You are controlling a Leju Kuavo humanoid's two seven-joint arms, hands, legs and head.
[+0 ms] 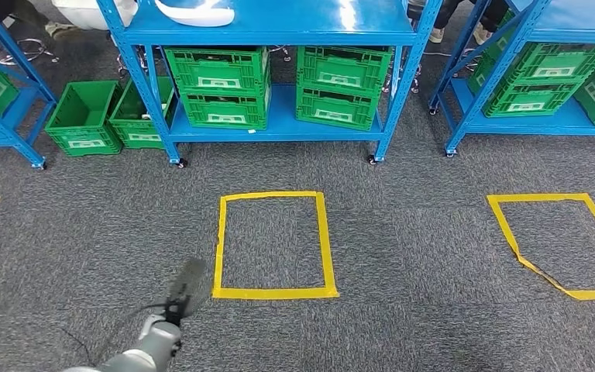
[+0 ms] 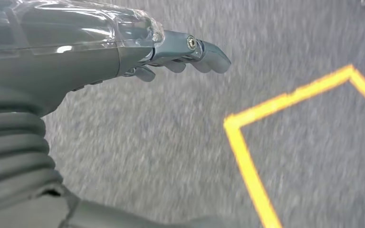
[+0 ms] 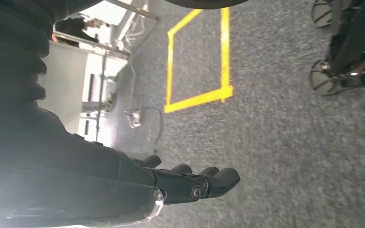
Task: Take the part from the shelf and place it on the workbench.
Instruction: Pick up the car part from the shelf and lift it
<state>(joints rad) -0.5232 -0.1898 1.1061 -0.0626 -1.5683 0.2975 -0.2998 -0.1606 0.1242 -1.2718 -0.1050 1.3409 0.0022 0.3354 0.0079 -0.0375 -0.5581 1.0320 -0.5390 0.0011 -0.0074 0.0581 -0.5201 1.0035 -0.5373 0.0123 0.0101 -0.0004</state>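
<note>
1. Nearest us, our left hand hangs over the carpet, fingers loosely curled and holding nothing; our right hand does likewise.
2. A yellow tape square lies just ahead on the floor.
3. Beyond it stands the blue shelf with green crates; a white part rests on its upper level.
4. We judge the task barely begun: nothing picked, no counter visible.
</note>
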